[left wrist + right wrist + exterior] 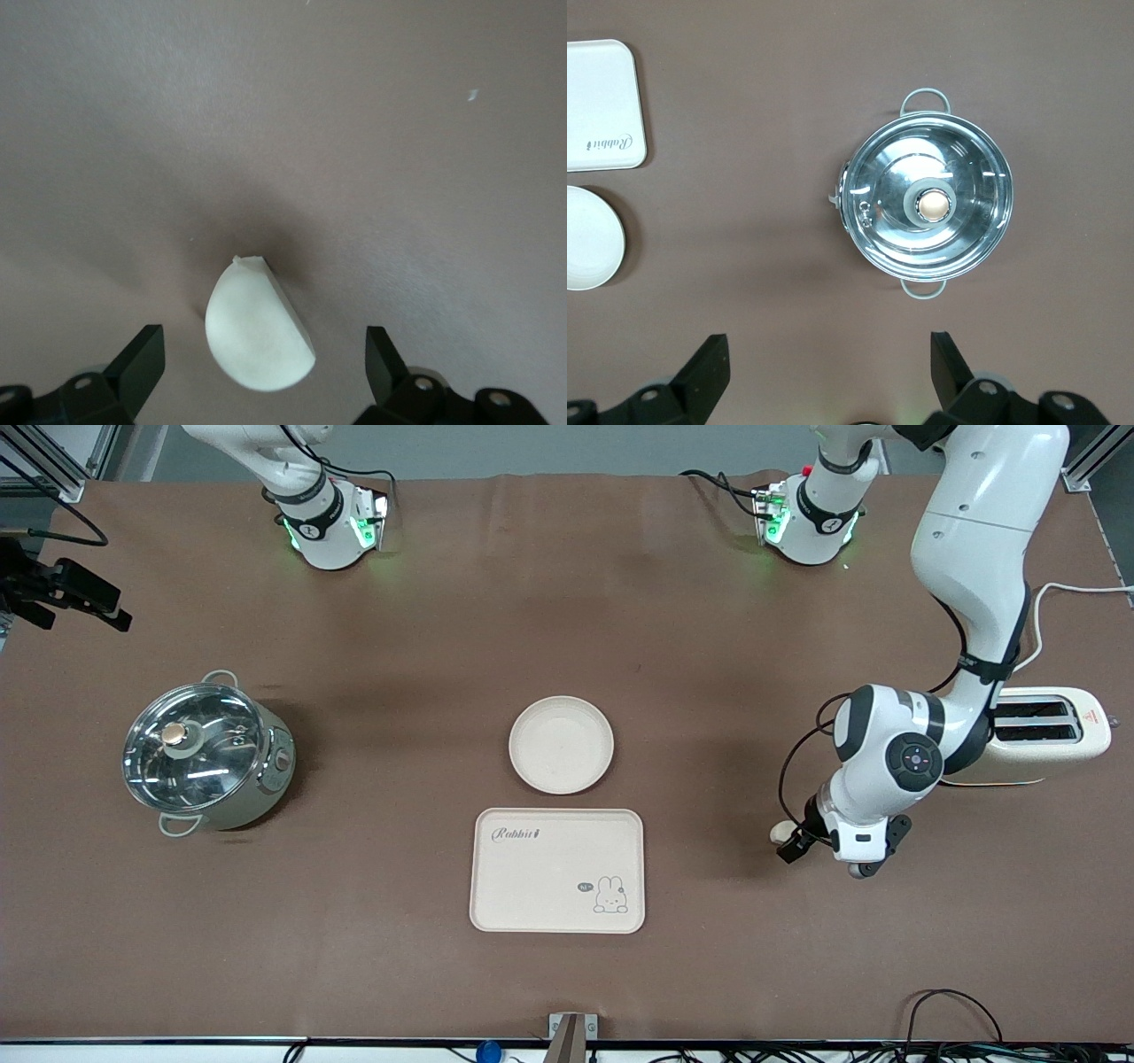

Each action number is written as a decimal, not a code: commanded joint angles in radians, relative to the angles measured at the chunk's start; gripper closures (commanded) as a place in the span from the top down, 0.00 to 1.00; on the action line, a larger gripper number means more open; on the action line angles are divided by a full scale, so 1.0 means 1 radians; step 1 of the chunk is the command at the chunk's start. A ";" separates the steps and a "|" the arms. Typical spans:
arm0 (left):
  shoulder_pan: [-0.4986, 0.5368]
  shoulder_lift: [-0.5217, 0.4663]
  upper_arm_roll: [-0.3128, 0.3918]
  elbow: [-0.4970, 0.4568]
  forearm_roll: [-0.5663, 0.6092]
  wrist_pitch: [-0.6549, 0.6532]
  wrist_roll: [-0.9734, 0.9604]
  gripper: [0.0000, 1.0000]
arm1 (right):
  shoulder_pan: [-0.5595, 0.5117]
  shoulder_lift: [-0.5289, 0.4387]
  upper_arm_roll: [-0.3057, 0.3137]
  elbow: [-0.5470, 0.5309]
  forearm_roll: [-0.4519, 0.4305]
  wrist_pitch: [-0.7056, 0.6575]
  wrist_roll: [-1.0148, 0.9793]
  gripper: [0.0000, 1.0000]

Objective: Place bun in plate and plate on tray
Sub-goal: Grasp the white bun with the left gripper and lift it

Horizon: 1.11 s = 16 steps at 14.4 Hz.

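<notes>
On the brown bench (567,602), the tray (557,870) serves as the landmark: it lies flat in the middle, near the front camera's edge, with "Rabbit" script and a small bunny drawing on it. The plate (561,744) sits just beside the tray, farther from the front camera, apart from it by a narrow strip of bench, and nothing lies in it. The bun (781,832) rests on the bench well apart from the tray, toward the left arm's end, about level with the tray's script edge. The left pincer (795,845) is low over the bun with its jaws spread wide; in the left wrist view the bun (258,326) lies between the two fingers (142,359), touched by neither. A toaster (1050,735) stands farther toward that end of the bench than the bun, partly hidden by the left arm. A lidded steel pot (205,753) stands well apart from the tray toward the right arm's end. The right pincer (828,372), seen at the edge of the front view, hangs high over the bench near the pot (926,208), jaws wide apart and holding nothing; that arm waits.
</notes>
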 commanded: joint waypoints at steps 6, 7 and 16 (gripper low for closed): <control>0.008 0.042 -0.001 0.005 0.016 0.031 -0.035 0.50 | -0.024 0.006 0.000 0.002 0.022 0.024 -0.019 1.00; 0.002 0.042 -0.001 0.003 0.014 0.031 -0.035 0.43 | -0.041 0.015 0.000 0.002 0.023 0.033 -0.041 1.00; -0.301 -0.025 -0.030 0.058 0.019 -0.126 -0.369 0.30 | -0.041 0.045 0.003 -0.134 0.023 0.131 -0.050 1.00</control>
